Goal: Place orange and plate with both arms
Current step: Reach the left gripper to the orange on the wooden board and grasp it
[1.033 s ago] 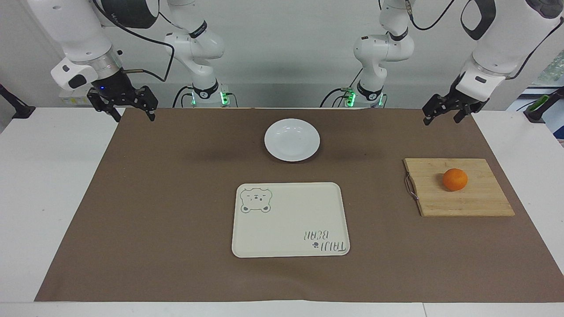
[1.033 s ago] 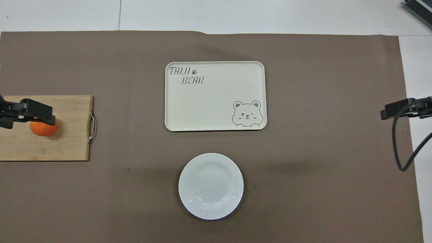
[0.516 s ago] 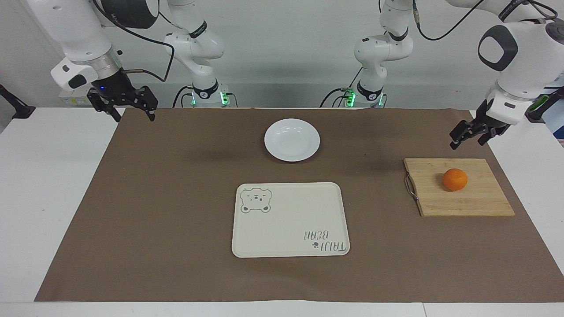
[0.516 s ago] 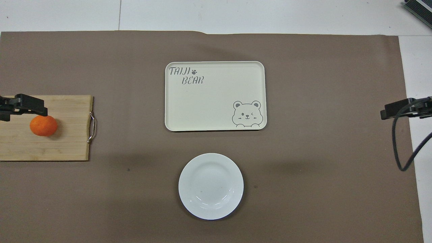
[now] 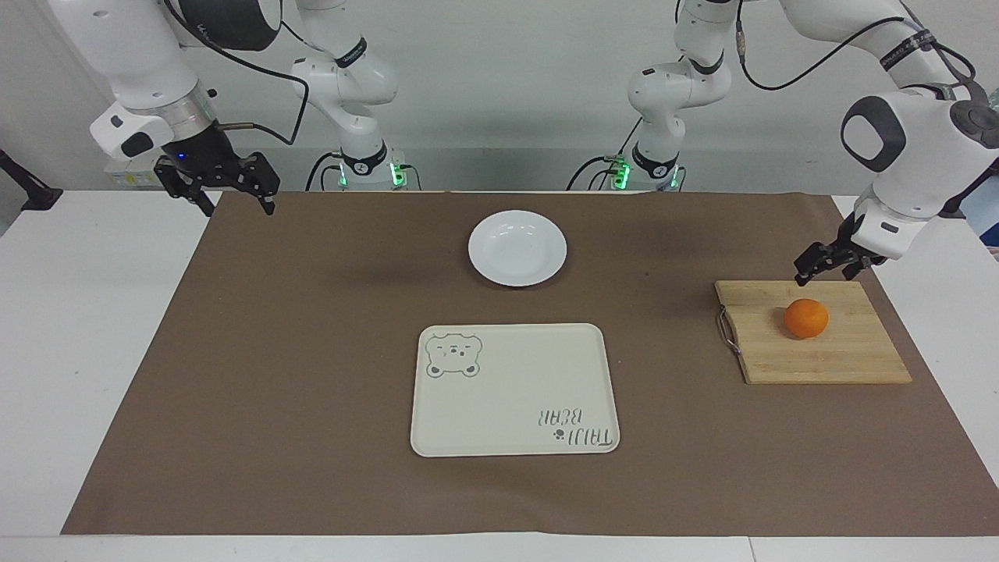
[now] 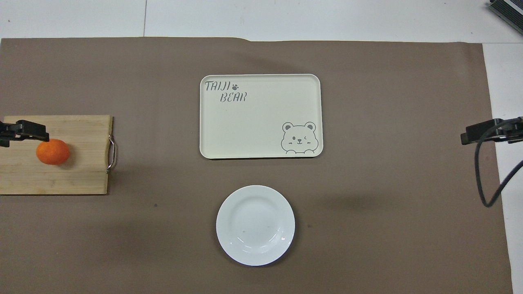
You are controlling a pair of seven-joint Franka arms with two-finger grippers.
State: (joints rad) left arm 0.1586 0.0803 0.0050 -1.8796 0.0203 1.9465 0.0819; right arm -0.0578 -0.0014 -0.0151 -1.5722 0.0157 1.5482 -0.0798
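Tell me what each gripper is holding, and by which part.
Nothing is held. The left gripper hangs above the cutting board, clear of the orange. The right gripper waits, empty, at the table's edge; the plate lies untouched.

The left gripper (image 5: 827, 264) hangs low, wrist bent steeply down, fingers wide apart. The right gripper (image 5: 220, 187) waits raised at its own end, fingers spread.

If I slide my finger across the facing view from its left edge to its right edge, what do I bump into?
right gripper → tray → cutting board → orange on it → left gripper. The plate overlaps the tray sideways, so it is left out.
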